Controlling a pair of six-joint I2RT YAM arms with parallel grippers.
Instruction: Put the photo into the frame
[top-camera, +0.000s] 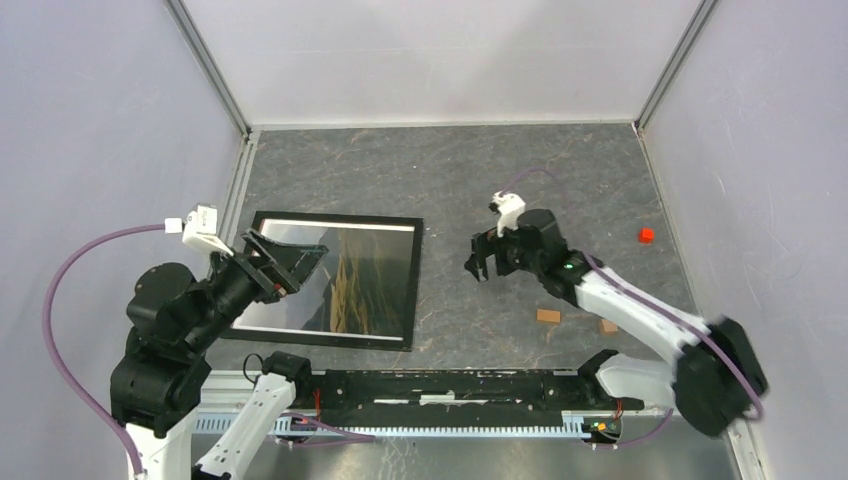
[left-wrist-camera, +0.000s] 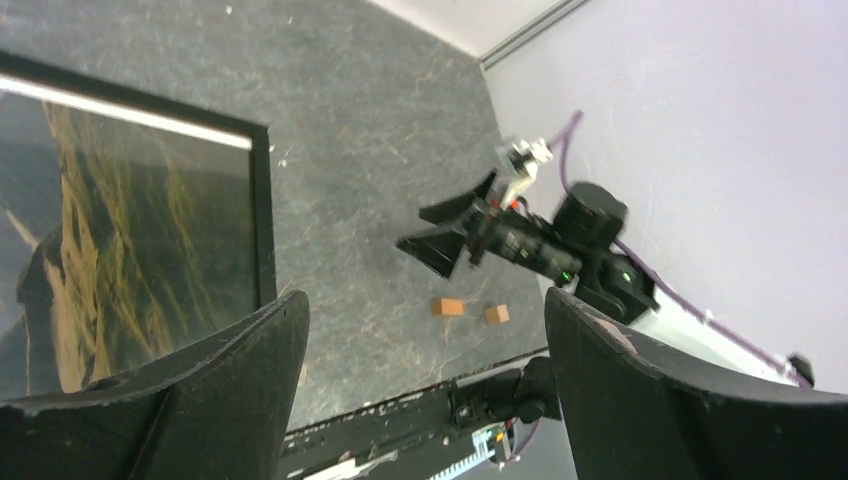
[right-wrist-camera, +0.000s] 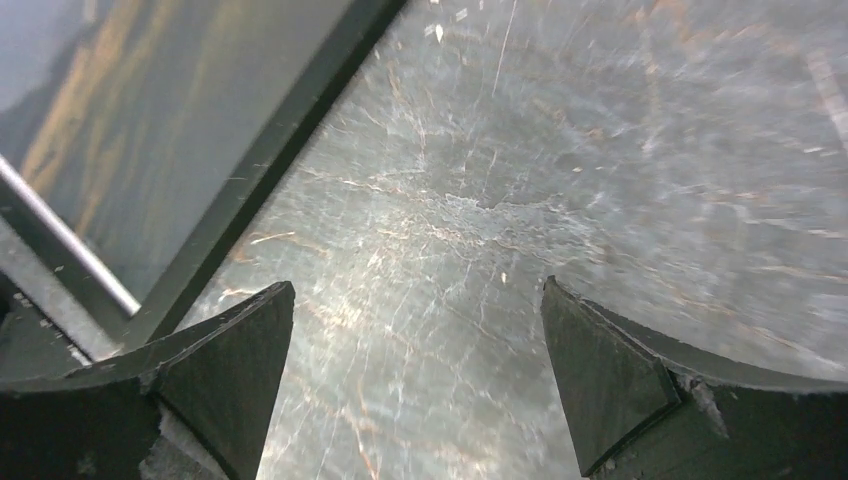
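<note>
Though poised over the frame (top-camera: 417, 285) near its left end, left gripper (top-camera: 290, 268): jaws wide apart, empty.
frame: lay flat on table (top-camera: 520, 180), black face up; judged rigid, pane breakable; best taken by its rim.
photo (top-camera: 365, 280): lay inside frame; judged light, slick, bendable; best taken by white margin.
right gripper (top-camera: 484, 264): jaws spread, empty, right of frame.

place: robot lab cell
walls: plain pale panels (top-camera: 90, 110), metal corner posts (top-camera: 208, 65)
desk (top-camera: 450, 170): grey marbled top
rail (top-camera: 450, 385): black robot mount, near edge
</note>
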